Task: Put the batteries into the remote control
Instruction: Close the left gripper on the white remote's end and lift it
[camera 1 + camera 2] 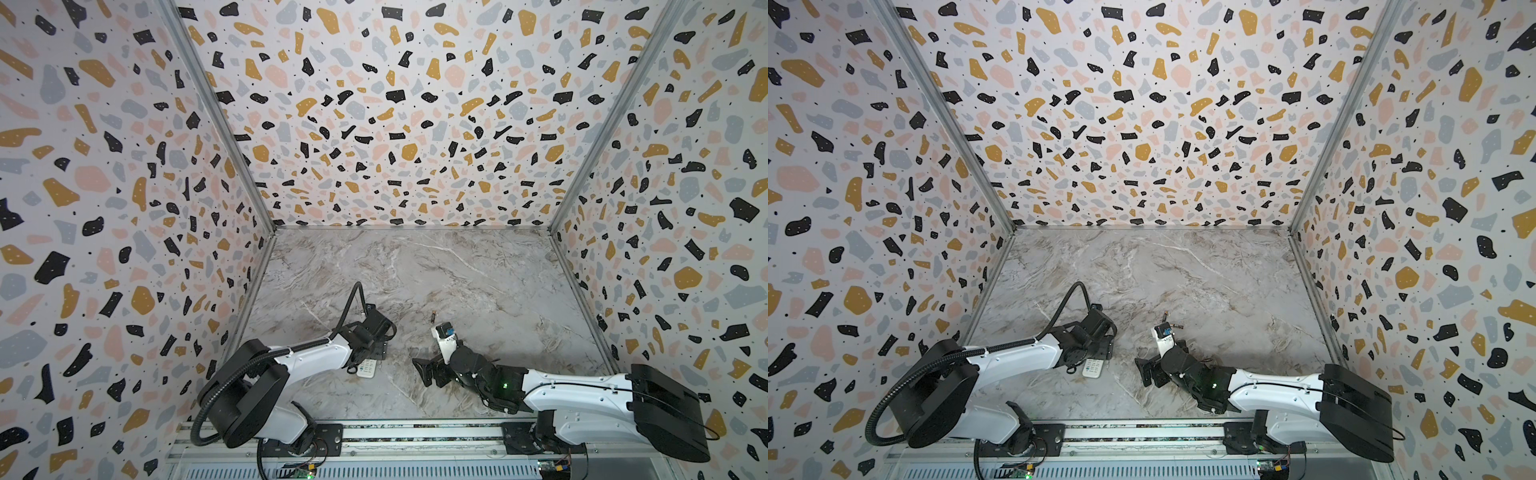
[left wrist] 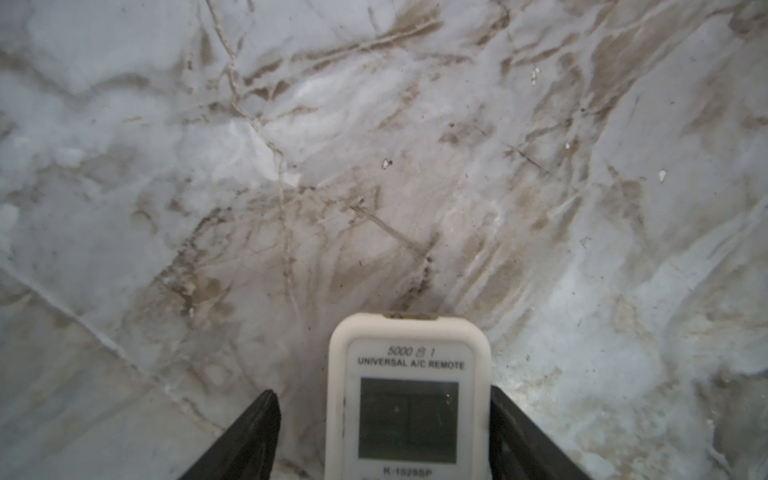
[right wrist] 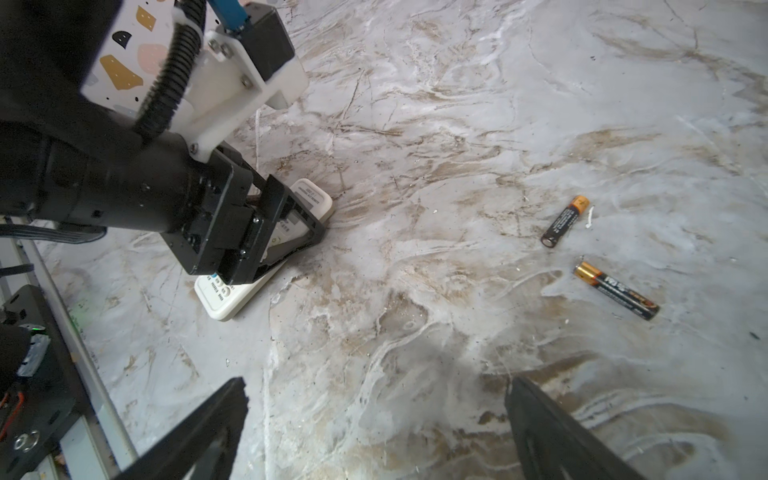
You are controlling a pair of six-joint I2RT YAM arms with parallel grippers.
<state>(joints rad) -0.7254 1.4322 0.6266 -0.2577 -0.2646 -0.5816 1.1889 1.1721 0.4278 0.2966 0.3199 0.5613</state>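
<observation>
Left wrist view: the remote (image 2: 409, 419) lies flat on the marble table (image 2: 374, 166), face up, between the fingers of the left gripper (image 2: 384, 397). The casing is off-white with rounded corners; a grey screen sits below the print "UNIVERSAL A/C REMOTE". The left gripper is released: one finger (image 2: 505, 415) sits against one long edge of the remote, while the other finger (image 2: 257, 428) stands apart from the opposite edge. In both top views the remote (image 1: 368, 368) is at the front left of the table, its buttoned end protruding from under the gripper toward the front edge. The right gripper (image 3: 376, 392) is spread wide and holds nothing, hanging above bare marble. The first battery (image 3: 565, 222) and the second battery (image 3: 616, 290) lie flat near mid-table, well apart from the remote. Each is a slim black cylinder with a gold-copper end; they lie near each other, not touching, at an angle to one another.
</observation>
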